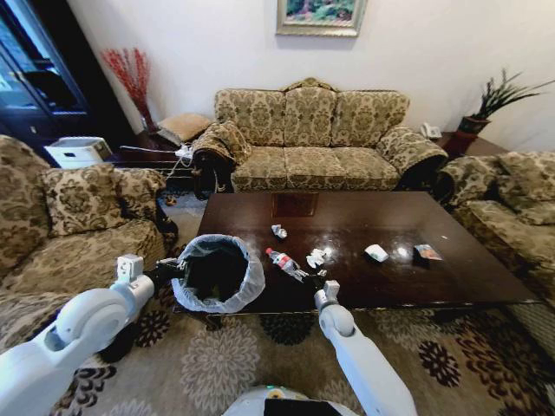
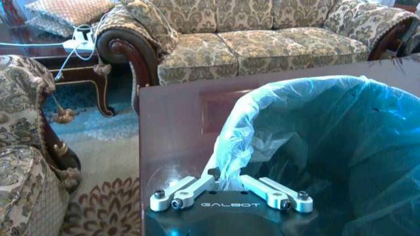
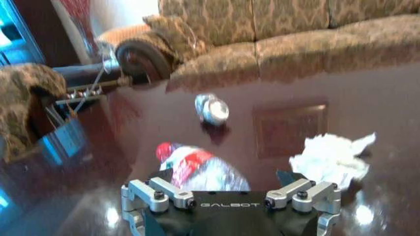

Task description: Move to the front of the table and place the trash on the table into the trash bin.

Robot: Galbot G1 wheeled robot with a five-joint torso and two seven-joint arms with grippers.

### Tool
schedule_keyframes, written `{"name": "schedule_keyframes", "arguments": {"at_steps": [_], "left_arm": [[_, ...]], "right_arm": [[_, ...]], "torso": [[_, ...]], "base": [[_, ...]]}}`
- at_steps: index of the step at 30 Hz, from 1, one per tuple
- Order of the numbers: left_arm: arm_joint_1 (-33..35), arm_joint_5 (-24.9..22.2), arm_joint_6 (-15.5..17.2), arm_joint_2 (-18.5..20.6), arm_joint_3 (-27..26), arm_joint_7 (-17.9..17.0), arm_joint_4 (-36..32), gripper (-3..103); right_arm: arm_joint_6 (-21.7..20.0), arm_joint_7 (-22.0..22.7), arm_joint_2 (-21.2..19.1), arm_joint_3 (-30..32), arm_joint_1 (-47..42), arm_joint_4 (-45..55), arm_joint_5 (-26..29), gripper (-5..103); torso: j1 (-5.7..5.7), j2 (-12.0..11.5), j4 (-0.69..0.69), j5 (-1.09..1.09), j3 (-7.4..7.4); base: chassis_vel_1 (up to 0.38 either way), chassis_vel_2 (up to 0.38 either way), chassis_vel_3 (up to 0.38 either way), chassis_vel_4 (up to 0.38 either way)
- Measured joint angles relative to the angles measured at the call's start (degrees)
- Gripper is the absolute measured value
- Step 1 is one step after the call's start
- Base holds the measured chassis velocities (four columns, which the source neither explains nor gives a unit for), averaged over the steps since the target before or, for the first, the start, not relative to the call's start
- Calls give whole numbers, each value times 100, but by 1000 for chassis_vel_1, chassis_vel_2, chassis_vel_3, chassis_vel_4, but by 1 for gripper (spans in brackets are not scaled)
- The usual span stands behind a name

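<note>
Head view. The dark glossy worktop [image 1: 347, 260] stands before a patterned sofa [image 1: 308, 139]. The trash bin [image 1: 218, 273], lined with a pale bag, sits at the worktop's near left corner; its lower body is hidden behind the rim. The left claw [image 1: 179, 269] meets the bin's rim on the side toward the left armchair [image 1: 61, 234]; its fingers are too dark and small to read here. The right claw [image 1: 314, 279] hangs at the near edge, over the tail of the plastic bottle [image 1: 282, 262], whose red label is visible. Just beside lies a crumpled tissue [image 1: 316, 257]; farther back, a small crumpled scrap [image 1: 278, 230]; to the right, a white scrap [image 1: 376, 252] and a colourful wrapper [image 1: 427, 252], well apart from the bin.

Left wrist view. The left claw [image 2: 226, 183] is closed on the bag liner [image 2: 262, 123], pinching a fold of it at the bin's rim. The bin's far side is cut off.

Right wrist view. The right claw [image 3: 226, 184] is spread wide, with the bottle [image 3: 196, 169] between its fingers; the bottle's lower end is hidden behind the claw body, so contact cannot be judged. The tissue [image 3: 335, 157] lies near one finger; the crumpled scrap [image 3: 211, 109] lies beyond, blurred.
</note>
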Motion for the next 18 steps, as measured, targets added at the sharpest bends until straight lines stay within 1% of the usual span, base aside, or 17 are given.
{"name": "schedule_keyframes", "arguments": {"at_steps": [2, 4, 5, 7, 9, 11, 15, 17, 18], "left_arm": [[3, 0, 0, 2, 1, 2, 5, 1], [9, 2, 0, 8, 4, 6, 16, 1], [12, 5, 0, 15, 18, 13, 33, 1], [12, 6, 0, 20, 27, 16, 42, 1], [8, 10, 0, 30, 52, 24, 62, 1], [7, 12, 0, 31, 57, 26, 66, 1], [8, 15, 0, 30, 61, 32, 70, 1], [8, 16, 0, 30, 62, 34, 74, 1], [4, 18, 0, 30, 66, 35, 84, 1]], "right_arm": [[-44, 2, 58, -11, 52, -92, -16, 100], [-134, 17, 143, -20, 126, -208, -50, 100], [-203, 28, 232, -37, 218, -368, -103, 100], [-212, 24, 266, -44, 263, -451, -133, 101], [-213, -35, 347, -65, 389, -665, -218, 94], [-211, -78, 367, -82, 427, -725, -234, 94], [-197, -190, 398, -120, 494, -825, -251, 79], [-191, -208, 404, -122, 500, -845, -253, 79], [-179, -228, 414, -122, 507, -875, -253, 71]], "torso": [[0, 0, -2, 0, 0], [0, 0, -4, 5, 0], [0, 0, -6, 6, 0], [1, 0, -6, 4, 0], [1, 0, -6, 2, 0], [1, 0, -5, 2, 0], [-1, 0, -4, 1, 0], [-1, 0, -4, 1, -1], [-1, 0, -4, 1, -1]], "base": [[0, 0, 0, 0], [0, 0, 0, 0], [0, 0, 0, 0], [0, 0, 0, 0], [0, 0, 0, 0], [0, 0, 0, 0], [0, 0, 0, 0], [0, 0, 0, 0], [0, 0, 0, 0]]}}
